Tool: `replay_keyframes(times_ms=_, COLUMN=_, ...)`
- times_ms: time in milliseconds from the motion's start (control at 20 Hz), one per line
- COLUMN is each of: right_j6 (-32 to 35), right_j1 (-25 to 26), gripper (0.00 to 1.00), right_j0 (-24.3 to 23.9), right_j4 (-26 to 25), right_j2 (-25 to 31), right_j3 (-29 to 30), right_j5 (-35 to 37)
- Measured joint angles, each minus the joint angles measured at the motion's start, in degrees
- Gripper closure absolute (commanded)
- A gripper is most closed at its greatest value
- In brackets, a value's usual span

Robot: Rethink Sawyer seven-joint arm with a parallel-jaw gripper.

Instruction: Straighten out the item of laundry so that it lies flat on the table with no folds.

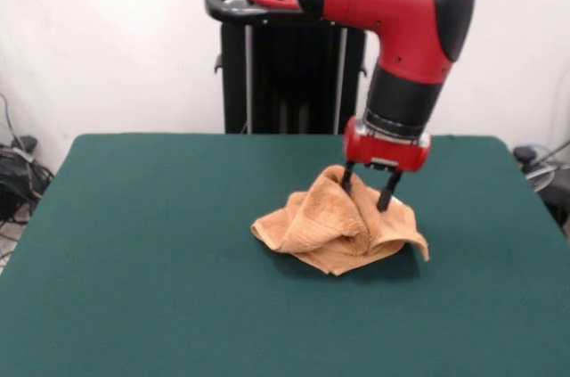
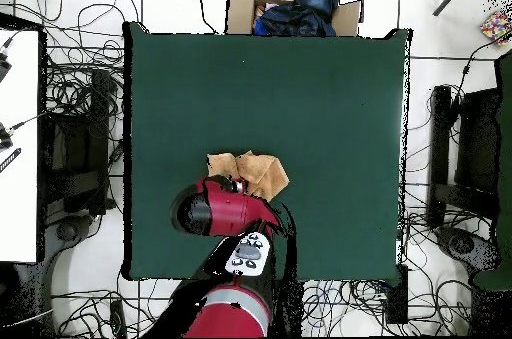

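**Towel bunched, gripper in it**

We see the orange-tan terry-cloth towel (image 1: 334, 230) (image 2: 255, 173) crumpled in a peaked heap near the middle of the dark green felt-covered table (image 1: 160, 243) (image 2: 330, 95), toward the robot's side. The red-and-black arm's gripper (image 1: 365, 190) has two black fingers apart, w/ a raised fold between them.

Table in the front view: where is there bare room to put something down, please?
The table is bare left of the towel, along the near edge, and in a narrower strip on the right. It is crowded only at the towel, where the gripper stands in the raised folds.
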Motion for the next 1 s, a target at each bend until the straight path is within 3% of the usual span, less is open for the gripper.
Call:
replay_keyframes(times_ms=600, right_j6=0.0, right_j1=3.1, gripper=0.0, right_j0=-0.8, right_j4=-0.5, right_j2=-1.9, right_j3=0.0, right_j5=-7.6)
replay_keyframes(times_ms=900, right_j6=0.0, right_j1=3.4, gripper=0.0, right_j0=-5.5, right_j4=-0.5, right_j2=2.0, right_j3=0.0, right_j5=-7.6)
replay_keyframes(times_ms=950, right_j6=0.0, right_j1=3.5, gripper=1.0, right_j0=-8.8, right_j4=-0.5, right_j2=5.0, right_j3=0.1, right_j5=-7.3)
replay_keyframes(times_ms=1000, right_j6=0.0, right_j1=3.4, gripper=1.0, right_j0=-9.0, right_j4=-0.5, right_j2=5.3, right_j3=0.0, right_j5=-7.2)
